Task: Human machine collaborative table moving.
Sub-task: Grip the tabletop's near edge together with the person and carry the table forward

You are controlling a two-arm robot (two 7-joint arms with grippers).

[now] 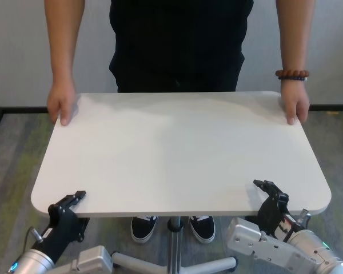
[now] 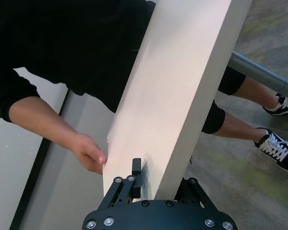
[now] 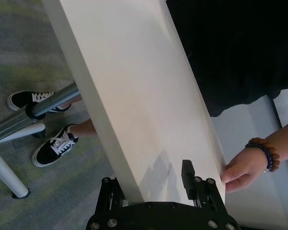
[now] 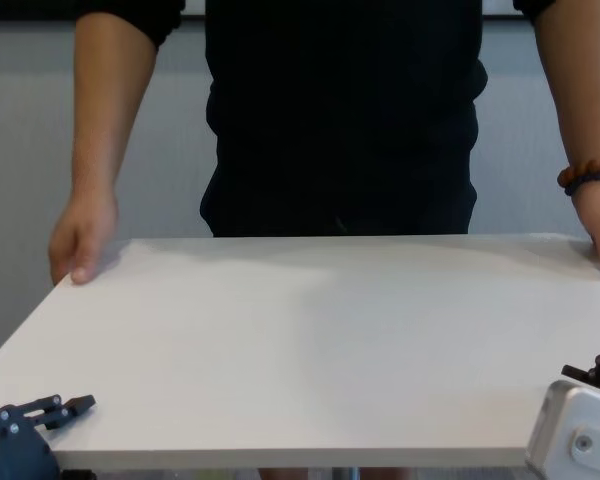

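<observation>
The white table (image 1: 180, 148) stands between the robot and the human (image 1: 180, 43), who grips its far corners at 10 and 2 o'clock. The left gripper (image 1: 74, 198) at 7 o'clock and the right gripper (image 1: 268, 188) at 5 o'clock have their fingers clenched on the table's near edge. No writing is readable.

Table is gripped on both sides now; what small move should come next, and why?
Probably a slight level lift. Left gripper and right gripper are clamped on the table at its near edge, and the human holds both far corners.
</observation>
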